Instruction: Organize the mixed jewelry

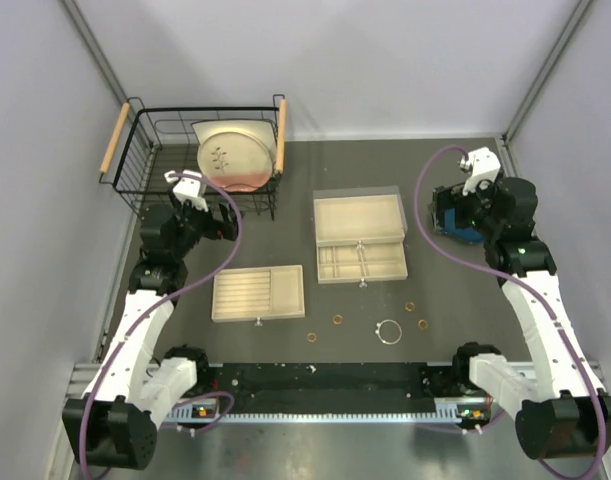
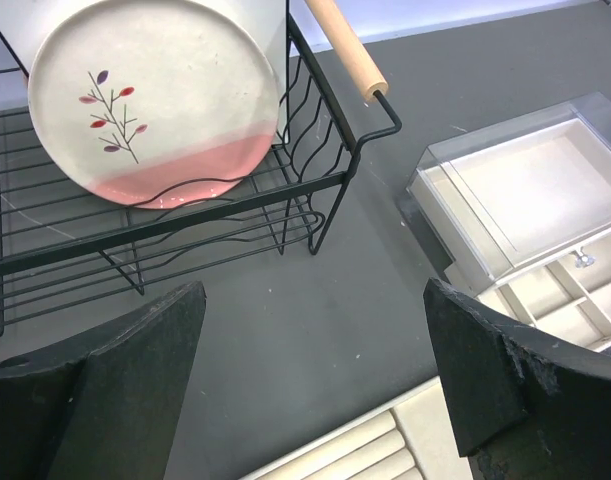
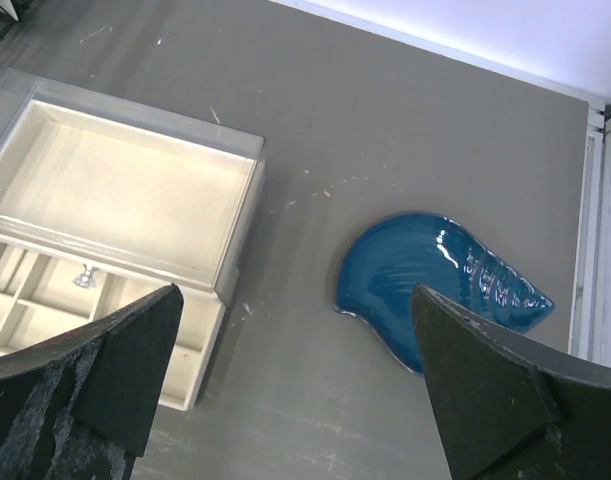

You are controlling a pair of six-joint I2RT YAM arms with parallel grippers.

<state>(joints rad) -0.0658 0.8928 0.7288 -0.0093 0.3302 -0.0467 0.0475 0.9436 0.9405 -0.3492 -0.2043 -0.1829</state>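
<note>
The mixed jewelry lies loose on the dark mat near the front edge, seen only in the top view. It is several small gold rings, among them ring [image 1: 337, 320], ring [image 1: 311, 337] and ring [image 1: 423, 323], plus a thin silver hoop [image 1: 389, 331]. My left gripper [image 1: 223, 224] [image 2: 315, 300] hangs open over bare mat between the wire basket and the ridged tray, holding nothing. My right gripper [image 1: 451, 214] [image 3: 296, 300] is open too, above the mat beside a blue dish [image 3: 435, 275], far from the jewelry.
A beige ridged tray [image 1: 258, 292] [image 2: 405, 445] lies left of centre. A beige drawer box [image 1: 360, 236] [image 3: 125, 190] with its lower drawer pulled out sits mid-table. A black wire basket [image 1: 150, 160] [image 2: 315, 190] holding a plate [image 2: 155, 95] stands at the back left.
</note>
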